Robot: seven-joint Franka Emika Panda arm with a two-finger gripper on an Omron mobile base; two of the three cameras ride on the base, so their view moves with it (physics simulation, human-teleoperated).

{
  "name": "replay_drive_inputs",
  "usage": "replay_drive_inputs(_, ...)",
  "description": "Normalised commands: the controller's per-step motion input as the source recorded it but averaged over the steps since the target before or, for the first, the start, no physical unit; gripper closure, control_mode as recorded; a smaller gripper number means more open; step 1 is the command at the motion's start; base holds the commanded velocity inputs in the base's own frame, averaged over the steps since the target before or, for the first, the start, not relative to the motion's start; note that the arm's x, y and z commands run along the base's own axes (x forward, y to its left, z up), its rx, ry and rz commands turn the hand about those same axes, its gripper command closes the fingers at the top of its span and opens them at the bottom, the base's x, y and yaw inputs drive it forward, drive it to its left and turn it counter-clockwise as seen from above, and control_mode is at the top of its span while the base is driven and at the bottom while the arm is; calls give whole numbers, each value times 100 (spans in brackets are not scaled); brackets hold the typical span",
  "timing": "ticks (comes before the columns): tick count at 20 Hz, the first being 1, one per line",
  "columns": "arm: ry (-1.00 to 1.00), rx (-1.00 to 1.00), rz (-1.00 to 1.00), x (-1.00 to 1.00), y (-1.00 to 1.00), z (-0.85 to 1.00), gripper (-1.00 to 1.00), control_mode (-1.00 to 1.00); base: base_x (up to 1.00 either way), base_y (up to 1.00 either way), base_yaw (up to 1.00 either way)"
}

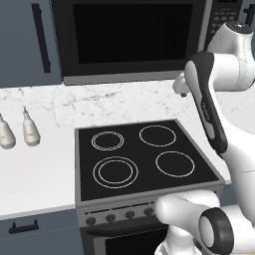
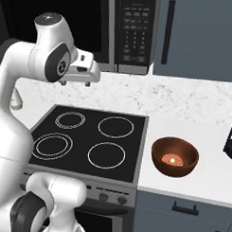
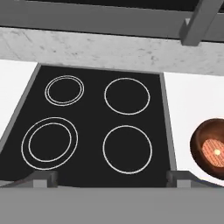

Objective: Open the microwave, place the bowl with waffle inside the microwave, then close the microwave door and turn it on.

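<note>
— Where's your gripper (image 3: 112, 178)?
— Spread wide, holding nothing, above the stove (image 3: 96, 127) with four rings.
— The bowl (image 2: 174, 156)?
— One, on the counter (image 2: 201, 177) right of the stove, one waffle (image 2: 173, 159) inside. Microwave (image 1: 130, 40) door (image 1: 132, 36) shut; keypad (image 2: 132, 29) writing unreadable. Two bottles (image 1: 31, 128).

White marble counter (image 1: 35, 169), blue-grey cabinets (image 2: 196, 35), black stove (image 1: 144, 159)

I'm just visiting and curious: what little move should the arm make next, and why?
Probably reach up toward the microwave door to pull it open. The door looks shut, the bowl with its waffle sits on the counter right of the stove, and the fingers stand wide apart, holding nothing, above the stove.
</note>
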Motion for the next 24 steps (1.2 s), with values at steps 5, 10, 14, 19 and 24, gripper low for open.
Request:
replay_drive_inputs(5,-18,0,0,10,-16,30,-100,-100,0,0,0)
replay_drive_inputs(10,-9,0,1,13,-24,18,-100,-100,0,0,0)
replay_drive_inputs(14,-2,2,0,1,-41,51,-100,-100,0,0,0)
replay_drive_inputs(19,-1,0,0,9,-24,51,-100,-100,0,0,0)
replay_drive_inputs(24,-1,0,0,38,-4,15,-100,-100,0,0,0)
